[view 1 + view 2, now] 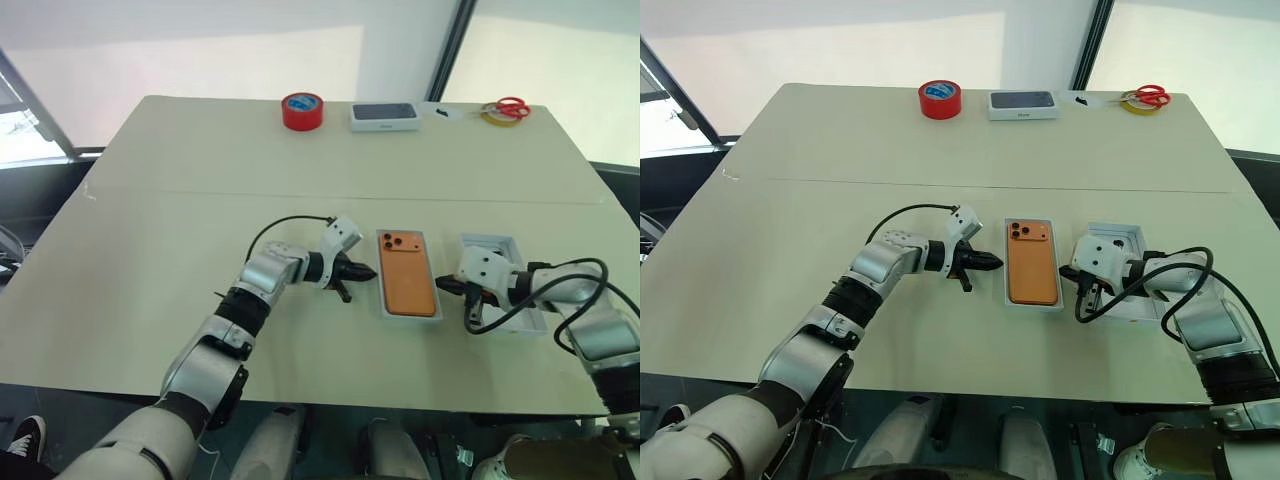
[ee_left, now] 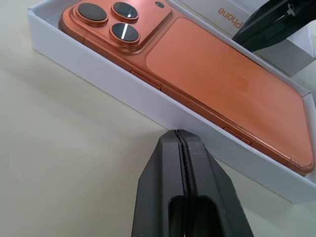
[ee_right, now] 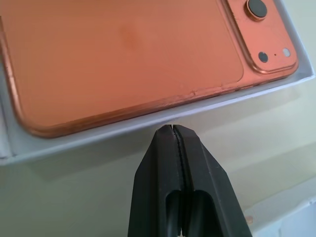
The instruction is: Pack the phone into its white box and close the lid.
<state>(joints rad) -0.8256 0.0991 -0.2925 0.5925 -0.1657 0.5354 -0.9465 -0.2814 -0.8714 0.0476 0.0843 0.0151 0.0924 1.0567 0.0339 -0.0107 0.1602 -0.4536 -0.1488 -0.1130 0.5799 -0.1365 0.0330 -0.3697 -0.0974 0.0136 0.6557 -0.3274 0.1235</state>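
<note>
The orange phone (image 1: 408, 272) lies back up inside the white box (image 1: 383, 303), its camera block with three lenses (image 2: 111, 22) at the far end. My left gripper (image 1: 370, 271) is shut and empty, its tip just short of the box's left wall (image 2: 123, 94). On the other side my right gripper (image 1: 442, 285) is shut and empty too, its tip (image 3: 172, 127) close against the box's right wall. The lid (image 1: 490, 243) lies open side up to the right of the box, partly covered by my right hand.
Along the far edge of the table (image 1: 180, 200) stand a red tape roll (image 1: 302, 110), a closed white box with a dark picture (image 1: 384, 116), red-handled scissors (image 1: 512, 106) and a yellow tape roll (image 1: 495, 116). A black cable loops from my right wrist over the lid.
</note>
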